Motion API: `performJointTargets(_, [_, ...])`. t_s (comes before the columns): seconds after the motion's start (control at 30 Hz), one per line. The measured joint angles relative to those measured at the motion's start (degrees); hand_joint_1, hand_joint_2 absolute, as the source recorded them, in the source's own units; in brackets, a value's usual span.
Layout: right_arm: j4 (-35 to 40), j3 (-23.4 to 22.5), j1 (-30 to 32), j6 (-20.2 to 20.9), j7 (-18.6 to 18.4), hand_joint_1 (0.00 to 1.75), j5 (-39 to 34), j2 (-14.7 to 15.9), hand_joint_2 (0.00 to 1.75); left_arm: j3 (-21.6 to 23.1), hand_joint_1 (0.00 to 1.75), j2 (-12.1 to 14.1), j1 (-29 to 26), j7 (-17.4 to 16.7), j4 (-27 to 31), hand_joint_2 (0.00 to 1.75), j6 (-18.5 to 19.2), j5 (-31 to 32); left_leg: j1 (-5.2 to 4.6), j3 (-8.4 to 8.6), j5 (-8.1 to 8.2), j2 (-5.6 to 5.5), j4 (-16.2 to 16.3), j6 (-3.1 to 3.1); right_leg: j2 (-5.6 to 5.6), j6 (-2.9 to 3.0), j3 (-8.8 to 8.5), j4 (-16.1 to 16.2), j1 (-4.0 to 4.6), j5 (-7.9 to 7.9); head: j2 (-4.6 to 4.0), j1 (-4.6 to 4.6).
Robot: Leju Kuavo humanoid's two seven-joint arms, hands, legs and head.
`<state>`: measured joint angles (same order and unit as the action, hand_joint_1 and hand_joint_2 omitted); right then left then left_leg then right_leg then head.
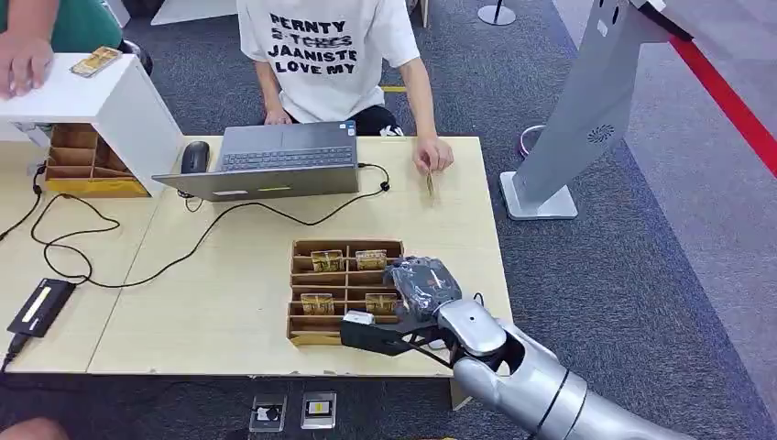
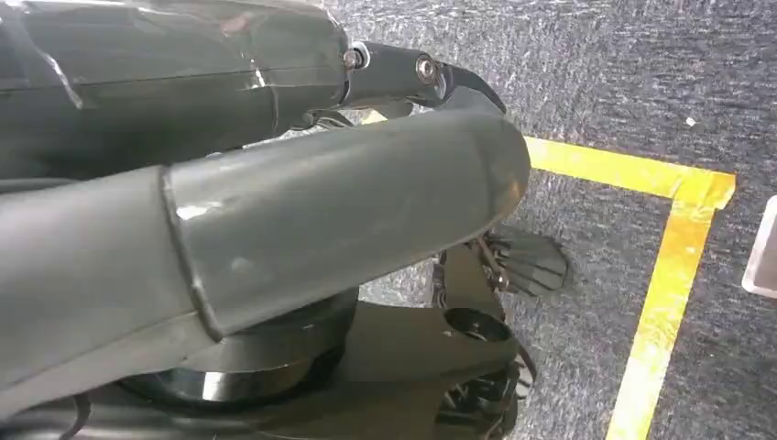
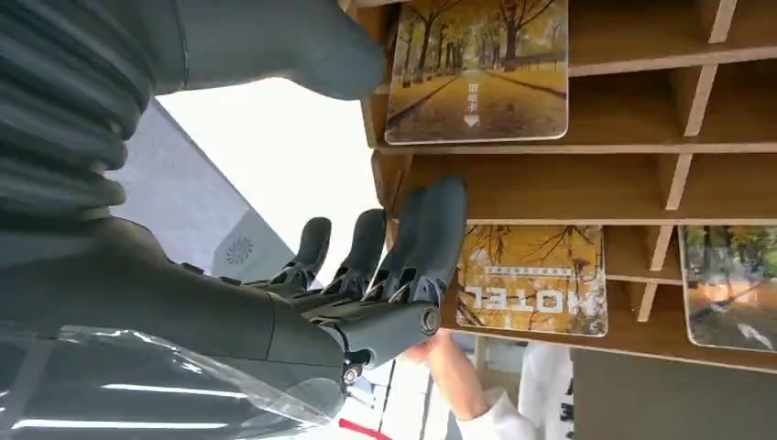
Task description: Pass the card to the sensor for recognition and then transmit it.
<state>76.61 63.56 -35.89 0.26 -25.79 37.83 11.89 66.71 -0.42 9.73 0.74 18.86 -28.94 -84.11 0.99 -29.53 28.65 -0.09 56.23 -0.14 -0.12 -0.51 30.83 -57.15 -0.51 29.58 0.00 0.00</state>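
Note:
A wooden card tray [image 1: 302,332] lies at the table's near edge with several yellow autumn-scene cards in its slots. My right hand [image 1: 421,286] hovers over the tray's right end, empty, fingers spread. Close up, its dark fingers [image 3: 412,238] reach a divider beside a card marked HOTEL [image 3: 536,280]. Its thumb [image 3: 275,46] lies near another card [image 3: 476,69]. A third card [image 3: 728,284] sits one slot along. The grey sensor kiosk [image 1: 586,110] stands on the floor right of the table. My left hand [image 2: 366,211] hangs over the carpet, holding nothing.
A person in a white shirt [image 1: 330,46] sits behind an open laptop [image 1: 275,160] and holds a card upright [image 1: 429,183] on the table. A black box [image 1: 41,307] with cables lies at the left. A white shelf [image 1: 101,101] stands at the back left.

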Motion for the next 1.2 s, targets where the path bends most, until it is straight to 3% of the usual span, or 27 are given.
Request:
performJointTargets(0.8, [-2.2,-0.4,-0.2,1.3,1.1,0.75,-0.5,-0.5,1.75,0.0,0.0,0.0,0.1,0.0,-0.1,0.0,0.0,0.8,0.0,0.04,0.0,0.01,0.0,0.0,0.01,0.0,-0.02,0.0,0.0,0.0,0.0,0.0])
performJointTargets(0.97, [-2.5,-0.4,-0.2,1.3,1.2,0.84,-0.9,-0.5,1.75,0.0,0.0,0.0,0.1,0.2,-0.1,0.0,0.0,1.2,0.0,0.05,-0.01,0.01,0.0,-0.01,0.02,0.0,-0.02,0.0,0.0,0.0,0.0,0.0])
performJointTargets(1.07, [-2.6,-0.3,-0.2,1.3,1.3,1.1,-1.0,-0.5,1.75,0.0,0.0,0.0,0.2,0.2,-0.1,0.0,0.0,1.3,0.0,0.05,-0.01,0.0,0.0,-0.02,0.01,0.0,-0.03,0.0,0.0,0.0,0.0,0.0])
performJointTargets(1.1, [-2.7,-0.3,-0.1,1.3,1.3,1.45,-1.1,-0.6,1.75,0.0,0.0,0.0,0.2,0.2,-0.1,0.0,0.0,1.3,0.0,0.04,-0.01,0.0,0.0,-0.02,0.01,0.0,-0.03,0.0,0.0,0.0,0.0,0.0])
performJointTargets(1.2, [-2.8,-0.2,-0.1,1.3,1.3,1.62,-1.1,-0.9,1.75,0.0,0.0,0.0,0.2,0.2,-0.1,0.0,0.2,1.3,0.0,0.04,-0.01,0.0,0.0,-0.02,0.0,0.0,-0.03,0.0,0.0,0.0,0.0,0.0])
